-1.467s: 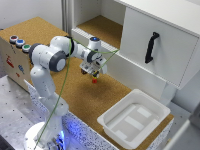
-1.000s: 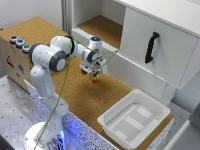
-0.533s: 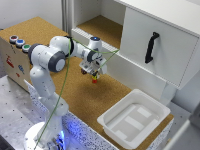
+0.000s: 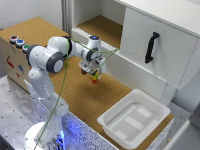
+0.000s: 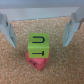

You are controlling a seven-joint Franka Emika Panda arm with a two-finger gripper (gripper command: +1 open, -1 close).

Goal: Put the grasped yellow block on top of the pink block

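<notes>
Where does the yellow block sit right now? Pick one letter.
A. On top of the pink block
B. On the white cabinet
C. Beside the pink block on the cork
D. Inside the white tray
A: in the wrist view the yellow block rests on the pink block, with the fingers standing clear on either side of it.

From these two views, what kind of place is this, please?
Probably a robotics lab test bench, not a home. A white robot arm stands on a perforated metal base beside a cork-covered tabletop, with a plain white cabinet mock-up and a white plastic tray.
</notes>
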